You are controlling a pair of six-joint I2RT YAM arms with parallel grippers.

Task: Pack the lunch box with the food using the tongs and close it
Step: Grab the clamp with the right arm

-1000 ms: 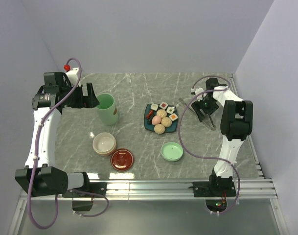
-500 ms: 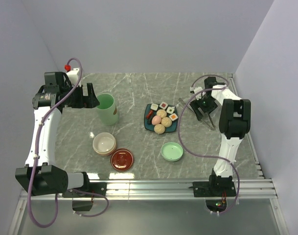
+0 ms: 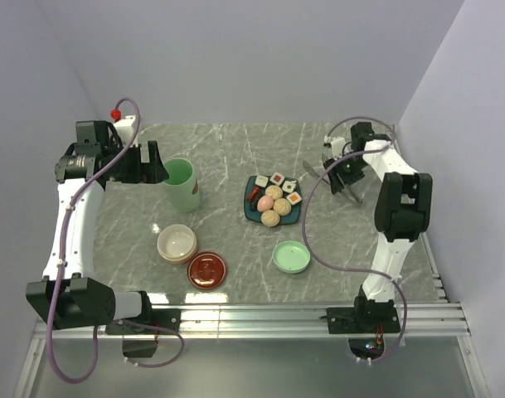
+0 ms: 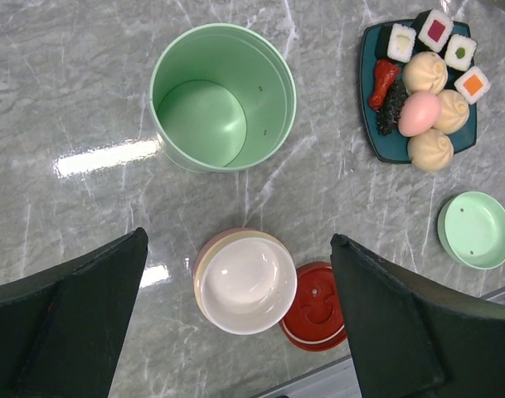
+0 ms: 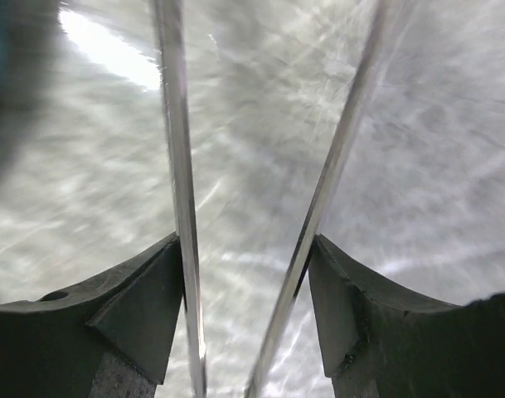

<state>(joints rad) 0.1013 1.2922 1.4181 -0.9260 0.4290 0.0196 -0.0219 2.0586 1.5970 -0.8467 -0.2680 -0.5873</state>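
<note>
The tongs (image 5: 176, 124) run as two silver arms between my right gripper's (image 5: 248, 249) fingers, each arm pressed against a pad; the gripper is shut on them. It sits at the back right (image 3: 345, 172) with the tongs (image 3: 308, 170) pointing toward the plate. The food (image 3: 274, 199) lies on the dark teal plate (image 3: 250, 214): sushi squares, beige balls, a pink ball (image 4: 419, 114). The mint-green pot (image 3: 181, 184) stands open, left of centre. The cream bowl (image 3: 177, 243), dark-red lid (image 3: 207, 269) and mint lid (image 3: 291, 256) lie nearer. My left gripper (image 3: 152, 162) hovers wide open beside the pot (image 4: 223, 98).
The side walls stand close to both arms. A metal rail (image 3: 302, 313) runs along the near table edge. In the left wrist view the bowl (image 4: 244, 282) and red lid (image 4: 318, 307) lie between the spread fingers, far below.
My right gripper has shifted toward the back wall and its jaws have narrowed onto the tongs. The left arm has not moved.
</note>
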